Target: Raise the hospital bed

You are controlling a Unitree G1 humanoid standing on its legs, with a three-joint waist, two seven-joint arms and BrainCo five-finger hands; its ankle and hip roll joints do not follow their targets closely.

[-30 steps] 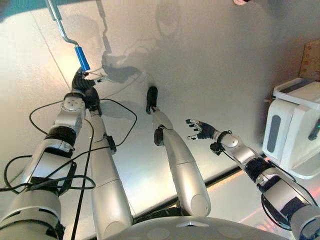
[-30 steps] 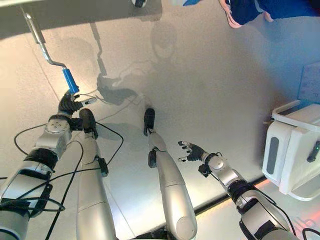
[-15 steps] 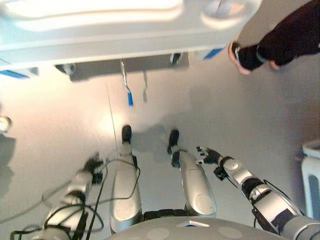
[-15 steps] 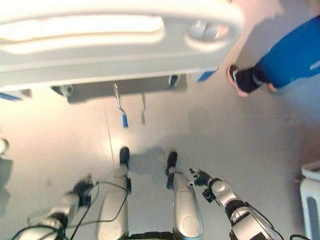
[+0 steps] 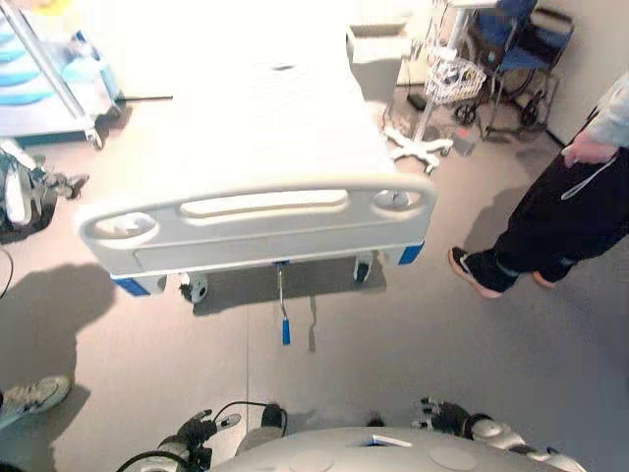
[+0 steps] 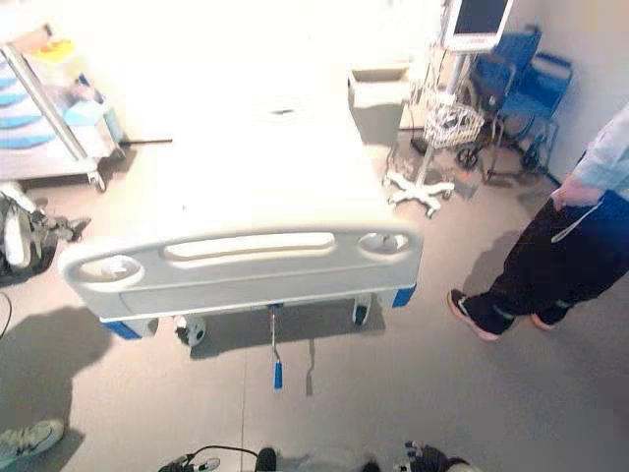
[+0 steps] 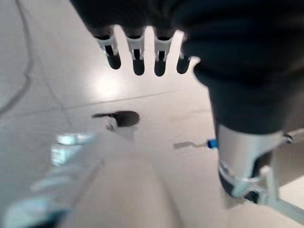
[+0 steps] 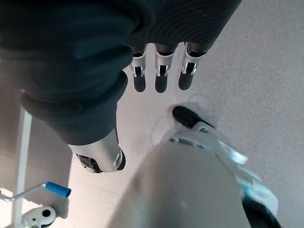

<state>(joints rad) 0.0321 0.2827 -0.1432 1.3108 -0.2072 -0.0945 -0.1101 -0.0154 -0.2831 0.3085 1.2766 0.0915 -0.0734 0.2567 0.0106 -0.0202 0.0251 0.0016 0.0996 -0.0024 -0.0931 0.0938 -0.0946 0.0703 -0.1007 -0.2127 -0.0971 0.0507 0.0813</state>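
White hospital bed [image 5: 246,147] at 12 o'clock; blue-gripped metal crank handle [image 5: 284,313] below its footboard. Wheeled monitor stand with wire basket [image 6: 432,128] at 1 o'clock, blue wheelchair [image 6: 516,93] behind it. Person in dark trousers [image 5: 550,221] at 2 o'clock

The two eye views look down and forward from the robot's head, well back from the hospital bed [image 5: 257,147], taking in its whole length past the footboard [image 5: 257,221] at the near end, with the floor [image 5: 393,344] in front of it. Both share the bed, the blue-handled crank [image 6: 276,366] hanging below the footboard, a person [image 5: 550,221] standing off the bed's right corner and an equipment stand [image 6: 437,128] beyond it. The left wrist view looks along the left hand [image 7: 137,54] straight down at the floor from close, catching the crank [image 7: 197,143] small and far. The right wrist view faces down past the right hand [image 8: 159,71] likewise, with the crank [image 8: 42,188] at a corner.
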